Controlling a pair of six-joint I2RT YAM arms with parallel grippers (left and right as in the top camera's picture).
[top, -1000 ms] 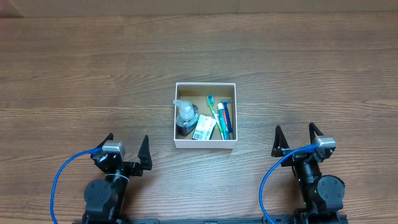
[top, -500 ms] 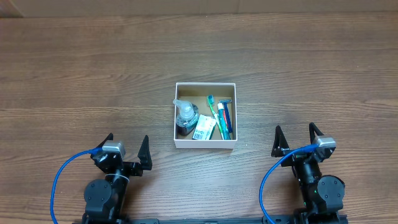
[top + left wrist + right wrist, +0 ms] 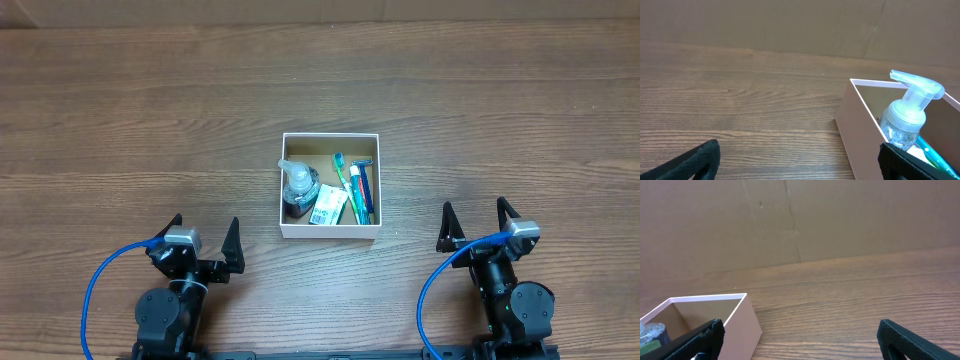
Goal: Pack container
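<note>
Small square white-walled cardboard container [image 3: 330, 232], set mid-way on the brown wooden tabletop [image 3: 120, 120] with a clear pump bottle [image 3: 298, 188] inside, is seen ahead of and between the 2 arms, marginally nearer the left arm [image 3: 168, 310] than the right arm [image 3: 515, 300], both pairs of jaws being spread and empty.

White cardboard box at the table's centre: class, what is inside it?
Inside the white cardboard box are a clear pump bottle, a white printed packet, a green toothbrush and a blue-handled item. The box floor beneath them is mostly covered.
</note>
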